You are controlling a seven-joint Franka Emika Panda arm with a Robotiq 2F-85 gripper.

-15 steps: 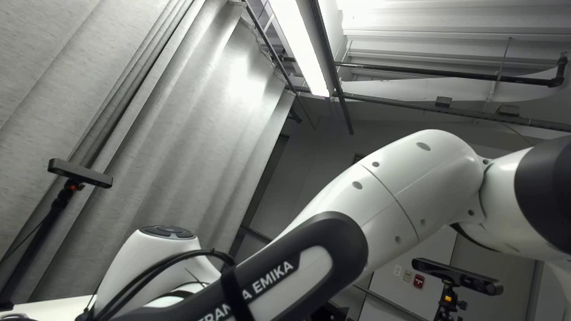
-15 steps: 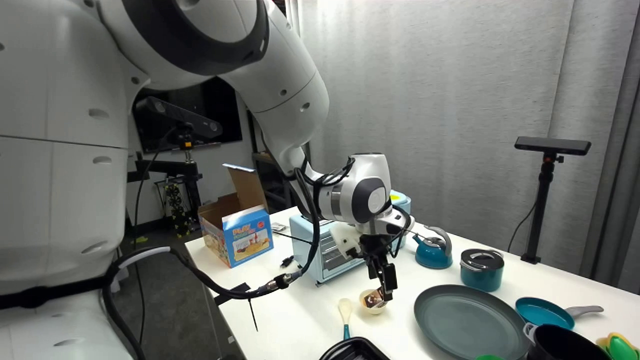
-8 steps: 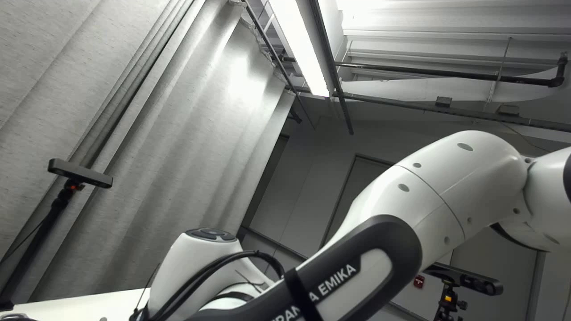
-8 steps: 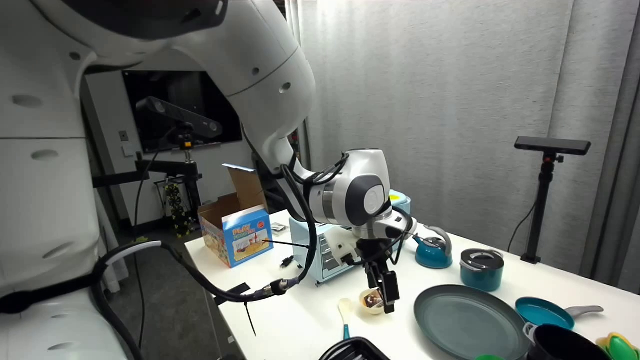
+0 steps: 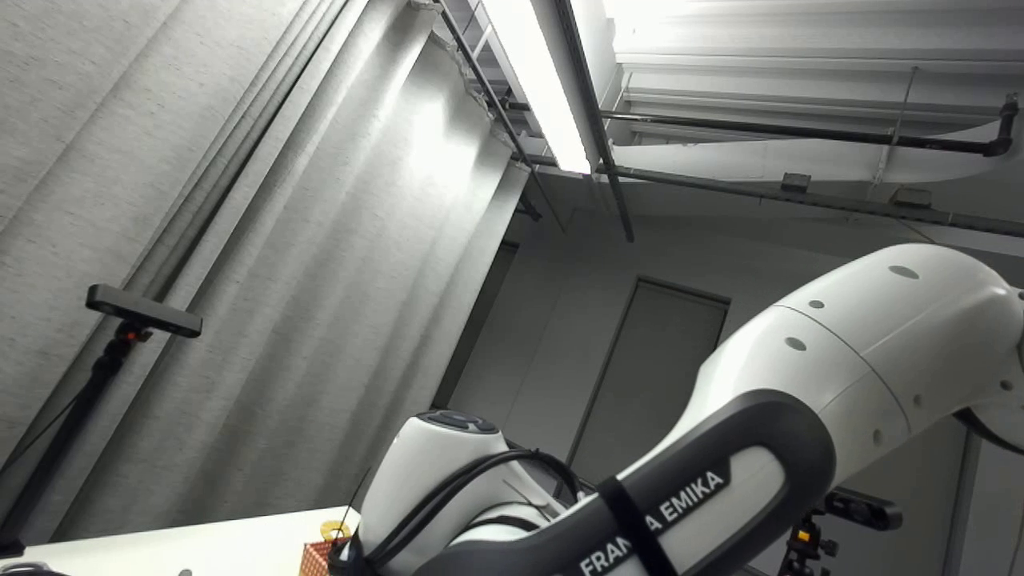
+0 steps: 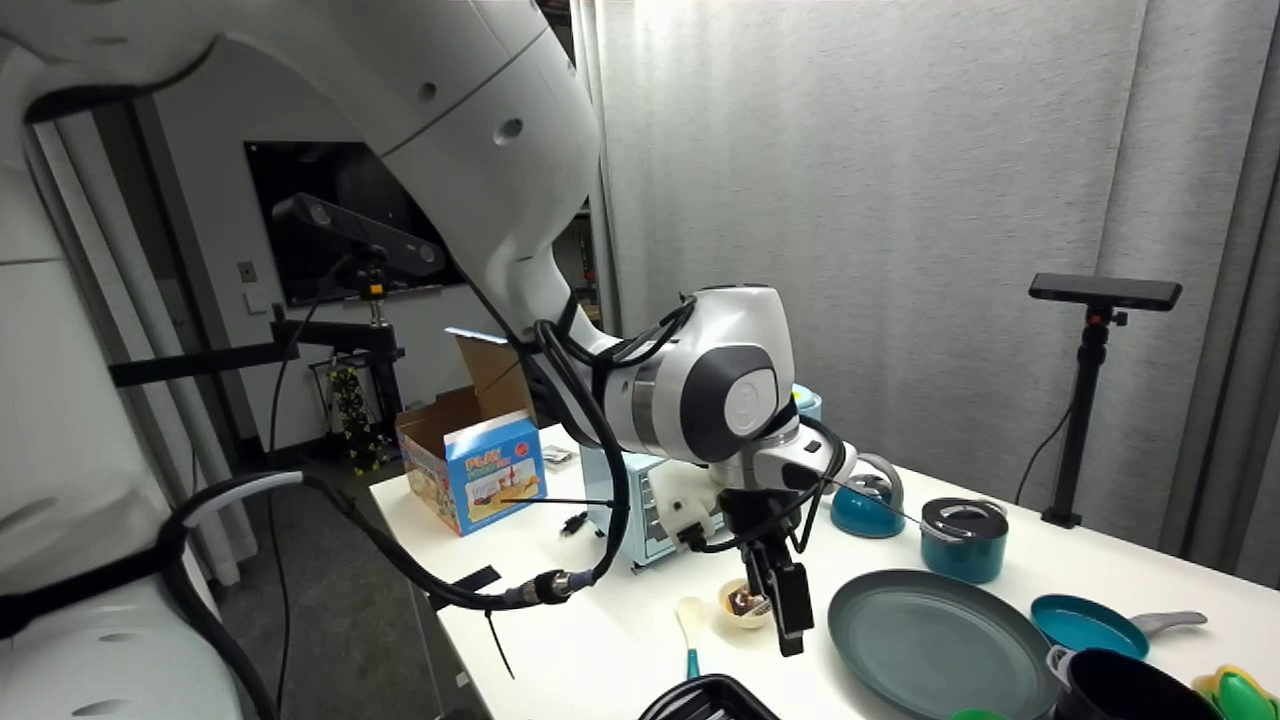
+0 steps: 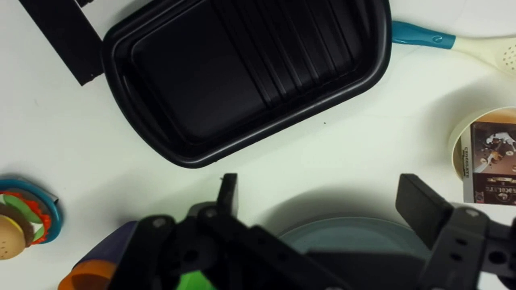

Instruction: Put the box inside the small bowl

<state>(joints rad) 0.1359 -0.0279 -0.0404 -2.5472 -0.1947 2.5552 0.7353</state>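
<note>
The box [image 7: 494, 161] is a small brown chocolate box with a pale side. It lies in the small cream bowl [image 7: 456, 139], tilted, with one end reaching over the rim in the wrist view. The box [image 6: 746, 601] and bowl [image 6: 736, 617] also show in an exterior view. My gripper [image 7: 318, 188] is open with nothing between its fingers. In an exterior view the gripper [image 6: 783, 607] hangs above the table, to the right of the bowl and apart from it. The far part of the box and bowl is cut off by the wrist view's edge.
A black tray [image 7: 193, 80] lies near the gripper. A grey-green plate [image 6: 930, 640] is beside it. A slotted spoon [image 6: 690, 630], teal pot [image 6: 963, 540], kettle [image 6: 866, 508], blue pan [image 6: 1085, 625], black pot [image 6: 1125, 685], toaster oven [image 6: 640, 505] and toy burger [image 7: 16, 221] stand around.
My gripper has moved away from the bowl, rightward and lower in an exterior view, and the whole arm has swung with it. The box and bowl have stayed in place.
</note>
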